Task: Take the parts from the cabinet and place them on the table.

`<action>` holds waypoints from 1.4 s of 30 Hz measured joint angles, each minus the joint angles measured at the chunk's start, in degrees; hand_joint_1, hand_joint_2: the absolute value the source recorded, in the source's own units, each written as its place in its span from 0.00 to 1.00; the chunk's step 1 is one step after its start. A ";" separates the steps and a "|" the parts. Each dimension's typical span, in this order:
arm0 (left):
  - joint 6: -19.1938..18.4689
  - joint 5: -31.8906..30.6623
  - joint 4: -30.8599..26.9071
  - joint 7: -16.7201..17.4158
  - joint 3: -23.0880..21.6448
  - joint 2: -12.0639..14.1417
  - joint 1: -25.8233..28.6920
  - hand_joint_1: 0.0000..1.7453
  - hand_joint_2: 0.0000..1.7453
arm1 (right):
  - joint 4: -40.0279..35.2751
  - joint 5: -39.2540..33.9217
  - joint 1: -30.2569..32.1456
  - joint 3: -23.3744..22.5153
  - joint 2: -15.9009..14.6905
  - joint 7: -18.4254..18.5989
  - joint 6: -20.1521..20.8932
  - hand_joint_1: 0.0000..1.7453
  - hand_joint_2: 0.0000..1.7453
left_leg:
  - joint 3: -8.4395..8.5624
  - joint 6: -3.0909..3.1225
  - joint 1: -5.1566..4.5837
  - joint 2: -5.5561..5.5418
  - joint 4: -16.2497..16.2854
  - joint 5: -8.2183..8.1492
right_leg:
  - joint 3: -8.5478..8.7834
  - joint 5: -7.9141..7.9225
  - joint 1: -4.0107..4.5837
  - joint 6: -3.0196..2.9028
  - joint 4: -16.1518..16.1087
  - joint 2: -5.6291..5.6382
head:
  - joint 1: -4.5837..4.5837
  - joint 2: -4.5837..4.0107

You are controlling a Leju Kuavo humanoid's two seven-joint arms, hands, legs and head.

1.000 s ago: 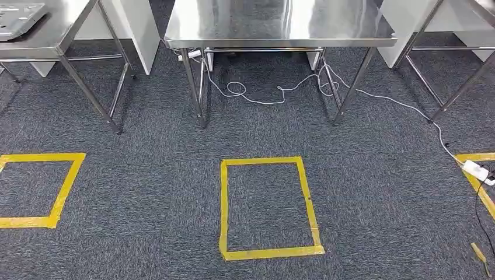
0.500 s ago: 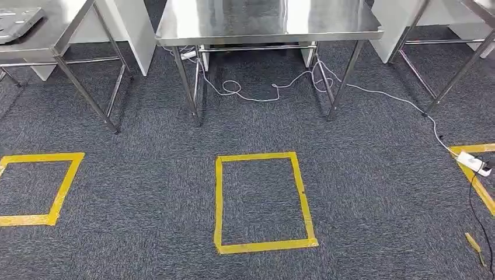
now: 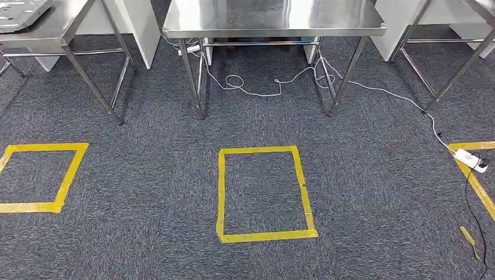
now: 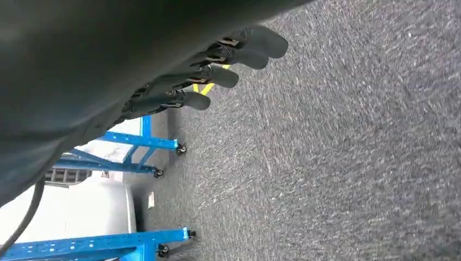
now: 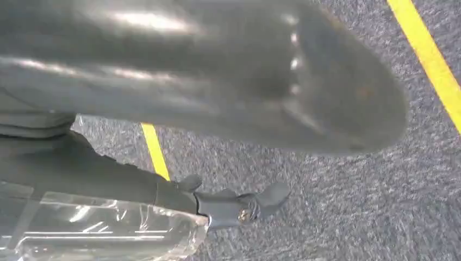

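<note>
**No carry in progress: right hand empty, trip and drop hazards ahead**

We find the right hand (image 5: 217,204) open and holding nothing; clear plastic shows beside it, and what, if anything, is inside it cannot be made out through the glare. The left hand (image 4: 217,70) hangs over the carpet with fingers straight, slightly apart and holding nothing.

From the head view, the centre steel table (image 3: 274,20) stands ahead, beyond a yellow tape rectangle (image 3: 265,192) on the carpet. We judge this table to be the delivery point and the tape a standing mark.

Risks noted:

- A white cable (image 3: 280,84) loops on the floor between the table legs, and runs on to a white adapter (image 3: 470,158) at the right. A foot placed too far forward or to the right could catch it.
- The table top is bare polished steel; a part set near its front edge could slip off.
- A second table (image 3: 52,26) at the left already carries a grey tray (image 3: 20,13); drifting left would deliver to the wrong surface.
</note>
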 joint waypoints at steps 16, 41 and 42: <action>-1.55 0.55 0.02 0.72 0.20 0.09 -0.44 0.00 0.00 | -0.04 -0.35 -0.19 -0.31 0.70 -0.39 1.38 0.00 0.00 | 4.21 -0.34 -0.19 -0.52 4.33 -6.28 | -2.02 5.54 2.05 -4.85 -4.30 0.30 | -0.55 0.00; -3.13 0.57 0.04 0.98 1.27 0.20 -1.17 0.00 0.00 | 0.04 0.40 -0.20 -0.50 1.09 0.59 1.31 0.00 0.00 | -6.86 -2.28 -0.16 -0.25 15.94 -9.30 | -0.22 4.47 1.06 -5.03 -4.83 0.11 | -0.59 0.00; -3.26 0.46 0.04 0.98 1.27 0.20 -1.15 0.00 0.00 | 0.04 0.42 -0.15 -0.50 1.09 0.59 1.31 0.00 0.00 | -7.68 -2.27 -0.17 -0.26 19.28 -10.82 | -0.63 4.74 1.25 -5.03 -4.79 0.11 | -0.57 0.00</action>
